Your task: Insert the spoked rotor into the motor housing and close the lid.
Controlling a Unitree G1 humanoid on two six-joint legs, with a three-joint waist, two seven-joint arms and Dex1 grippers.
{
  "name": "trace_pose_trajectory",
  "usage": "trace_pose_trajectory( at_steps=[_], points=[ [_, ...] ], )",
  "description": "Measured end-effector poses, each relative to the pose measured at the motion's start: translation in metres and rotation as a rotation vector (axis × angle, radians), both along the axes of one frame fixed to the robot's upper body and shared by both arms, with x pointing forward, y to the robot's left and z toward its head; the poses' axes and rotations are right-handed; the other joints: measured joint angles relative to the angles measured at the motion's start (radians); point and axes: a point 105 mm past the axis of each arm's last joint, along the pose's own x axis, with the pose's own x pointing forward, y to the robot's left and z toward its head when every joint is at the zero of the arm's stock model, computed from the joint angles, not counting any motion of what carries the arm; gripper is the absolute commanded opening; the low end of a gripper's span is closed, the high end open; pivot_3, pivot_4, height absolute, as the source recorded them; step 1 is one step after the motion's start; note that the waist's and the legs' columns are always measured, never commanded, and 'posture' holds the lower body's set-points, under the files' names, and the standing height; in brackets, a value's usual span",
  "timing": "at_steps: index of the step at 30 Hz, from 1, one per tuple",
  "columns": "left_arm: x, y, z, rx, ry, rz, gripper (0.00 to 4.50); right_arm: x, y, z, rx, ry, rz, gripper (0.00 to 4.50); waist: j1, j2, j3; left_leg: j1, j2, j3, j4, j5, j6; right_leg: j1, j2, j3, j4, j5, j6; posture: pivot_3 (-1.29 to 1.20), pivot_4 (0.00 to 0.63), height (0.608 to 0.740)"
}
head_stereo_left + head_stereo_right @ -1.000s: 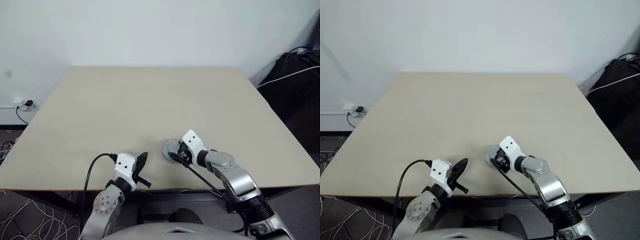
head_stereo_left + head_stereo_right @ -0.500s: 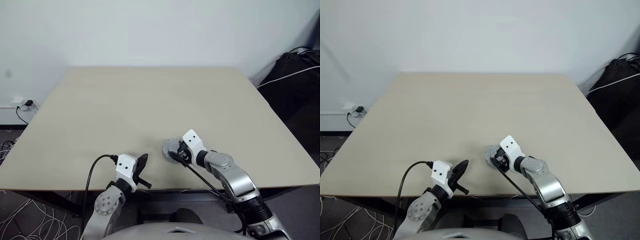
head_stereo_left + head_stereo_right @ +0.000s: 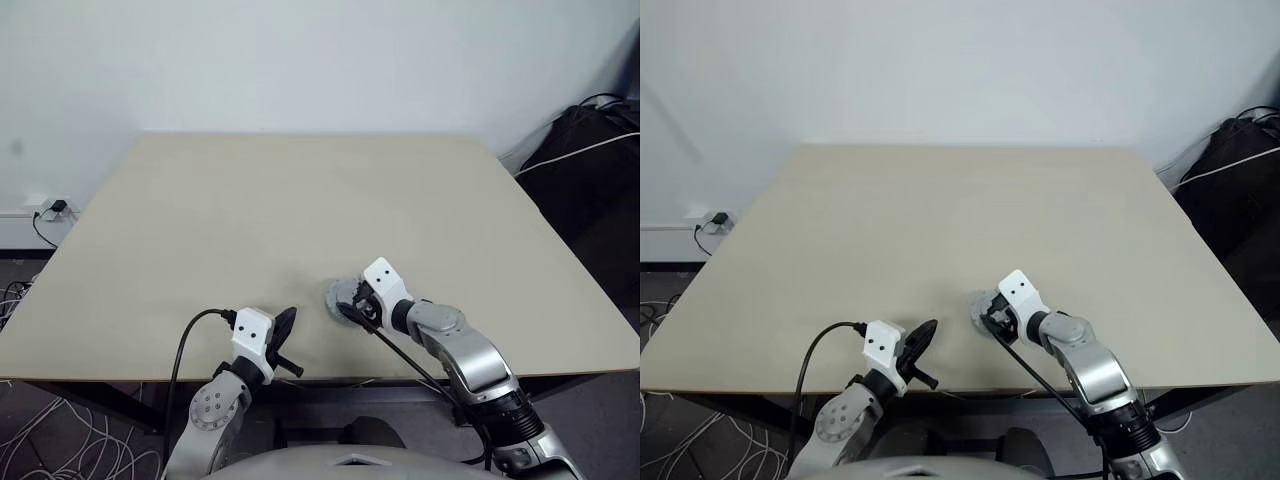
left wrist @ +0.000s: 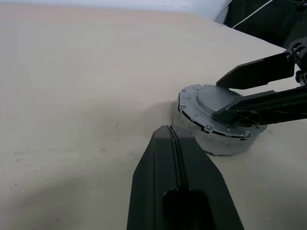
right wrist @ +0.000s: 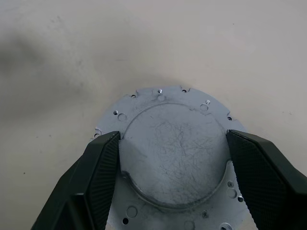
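The left hand [image 4: 170, 139] hovers just left of the lid [image 4: 218, 101], near the front edge of the beige counter [image 3: 300, 200], its 2 black fingers pressed flat together and holding nothing. Just right of it, the lid lies flat on top of a grey round body that stands on the counter. The lid is a pale grey disc with a smooth, scratched raised middle and a thin outer flange dotted with small holes and tiny notches; a small shiny screw head [image 5: 159, 90] sits at its far rim. The wall of the body under the lid is plain grey metal. The right hand [image 5: 169, 141] reaches over the lid from the right, its 2 ribbed black fingers [image 5: 103, 158] spread wide, 1 on each side of the raised middle, close against its edge.
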Motion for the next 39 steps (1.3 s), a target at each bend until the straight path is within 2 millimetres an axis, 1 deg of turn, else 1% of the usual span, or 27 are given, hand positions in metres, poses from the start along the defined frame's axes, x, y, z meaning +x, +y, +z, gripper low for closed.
trace_pose_trajectory(
  at_steps=[10, 28, 39],
  points=[
    [0.0001, -0.0002, 0.0004, -0.001, -0.002, 0.0, 0.0, 0.0003, 0.0027, 0.0001, -0.049, -0.005, 0.028, 3.23, -0.001, 0.0, 0.0, 0.0, 0.0, 0.0, 0.0, 0.0, 0.0, 0.0, 0.0, 0.0, 0.0, 0.0, 0.0, 0.0, 0.0, 0.74],
    [-0.0001, -0.0003, 0.0011, -0.008, -0.012, 0.003, 0.0, 0.0023, 0.0021, 0.0005, -0.034, 0.033, -0.012, 3.23, -0.001, 0.0, -0.001, 0.0, 0.0, 0.0, -0.001, 0.0, 0.0, 0.0, -0.004, -0.004, 0.0, 0.0, 0.0, 0.0, 0.0, 0.74],
    [0.0, -0.0008, 0.0014, -0.011, -0.013, 0.004, 0.0, 0.0014, 0.0025, 0.0019, -0.073, 0.02, 0.023, 3.23, -0.001, 0.0, 0.0, 0.0, -0.001, 0.0, -0.002, 0.0, 0.0, 0.0, -0.006, -0.007, -0.002, 0.0, 0.001, 0.0, 0.0, 0.74]
  ],
)
